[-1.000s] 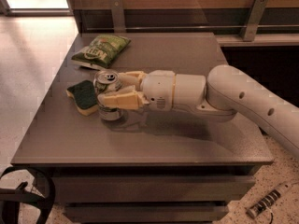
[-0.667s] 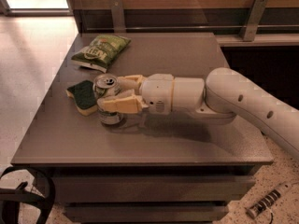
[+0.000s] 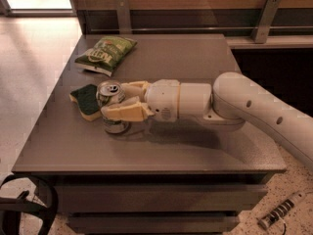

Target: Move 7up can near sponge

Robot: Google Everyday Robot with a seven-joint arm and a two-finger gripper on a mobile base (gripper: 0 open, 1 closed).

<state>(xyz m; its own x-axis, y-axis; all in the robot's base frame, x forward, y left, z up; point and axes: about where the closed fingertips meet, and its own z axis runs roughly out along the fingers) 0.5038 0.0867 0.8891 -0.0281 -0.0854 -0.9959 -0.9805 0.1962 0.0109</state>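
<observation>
The 7up can (image 3: 110, 90), silver with a pull-tab top, stands upright on the grey table (image 3: 161, 151), left of its middle. The sponge (image 3: 84, 99), dark green on top with a yellow base, lies flat just left of the can, touching it or almost. My gripper (image 3: 114, 102) reaches in from the right. Its cream fingers (image 3: 126, 112) sit on the near and far sides of the can and are opening. The near finger hides the can's middle.
A green crinkly chip bag (image 3: 105, 53) lies at the table's back left. A wall rail with brackets (image 3: 264, 18) runs behind the table. A power strip (image 3: 278, 213) lies on the floor at lower right, and part of a black chair shows (image 3: 29, 207) at lower left.
The gripper and the can have shifted slightly down and toward the table's front. The can stays beside the sponge. The sponge and chip bag have not moved.
</observation>
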